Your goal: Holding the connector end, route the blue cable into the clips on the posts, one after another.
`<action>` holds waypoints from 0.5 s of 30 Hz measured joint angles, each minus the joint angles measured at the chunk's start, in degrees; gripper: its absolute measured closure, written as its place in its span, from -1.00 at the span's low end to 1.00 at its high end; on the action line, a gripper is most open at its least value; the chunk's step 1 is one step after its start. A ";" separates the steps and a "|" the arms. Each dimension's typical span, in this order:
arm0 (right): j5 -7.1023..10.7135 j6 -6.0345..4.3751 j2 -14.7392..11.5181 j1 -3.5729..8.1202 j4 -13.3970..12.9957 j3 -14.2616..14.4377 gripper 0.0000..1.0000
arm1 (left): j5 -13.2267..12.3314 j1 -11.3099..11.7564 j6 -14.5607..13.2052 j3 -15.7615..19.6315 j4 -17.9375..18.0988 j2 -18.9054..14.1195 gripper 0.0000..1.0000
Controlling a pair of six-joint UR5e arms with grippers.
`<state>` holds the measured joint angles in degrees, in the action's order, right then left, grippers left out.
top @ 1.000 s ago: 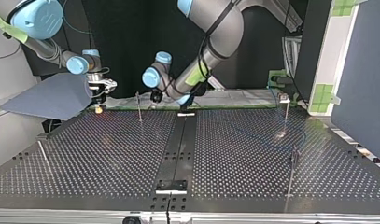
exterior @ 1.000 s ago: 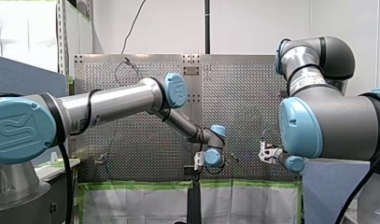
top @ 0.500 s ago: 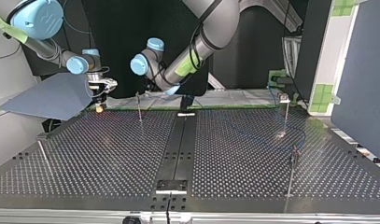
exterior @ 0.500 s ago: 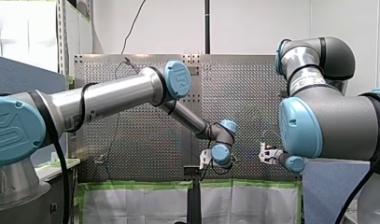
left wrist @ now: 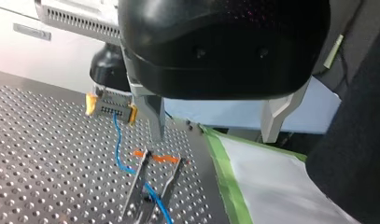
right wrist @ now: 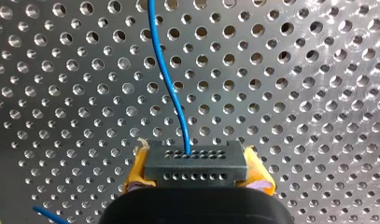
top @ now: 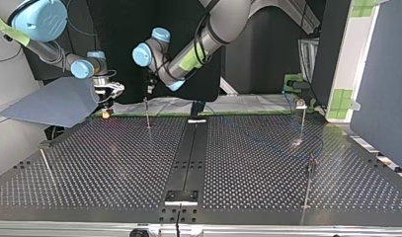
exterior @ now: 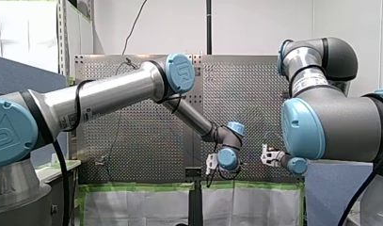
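A robotics lab: a perforated metal desk (top: 104, 168), green masking tape (exterior: 132, 186) along one edge, grey partition panels (top: 381, 74).

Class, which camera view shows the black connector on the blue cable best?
The right wrist view: the connector sits close up, gripped between yellow pads, the cable leaving its face. The left wrist view shows it smaller, farther off. Top and front views: too small to tell.
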<state>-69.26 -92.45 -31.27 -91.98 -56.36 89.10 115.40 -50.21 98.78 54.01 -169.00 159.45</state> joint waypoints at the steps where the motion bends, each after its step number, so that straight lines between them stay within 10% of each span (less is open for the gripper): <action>1: 0.00 -0.05 0.01 0.00 0.01 0.00 1.00 | -0.06 -0.06 0.16 0.00 0.38 0.00 -1.00; 15: 0.00 -0.40 0.10 0.00 0.04 -0.01 1.00 | 1.02 0.13 0.66 0.04 5.52 0.00 -1.00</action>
<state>-69.26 -92.85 -31.17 -91.98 -56.32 89.09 116.43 -50.08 99.44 54.05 -163.47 159.44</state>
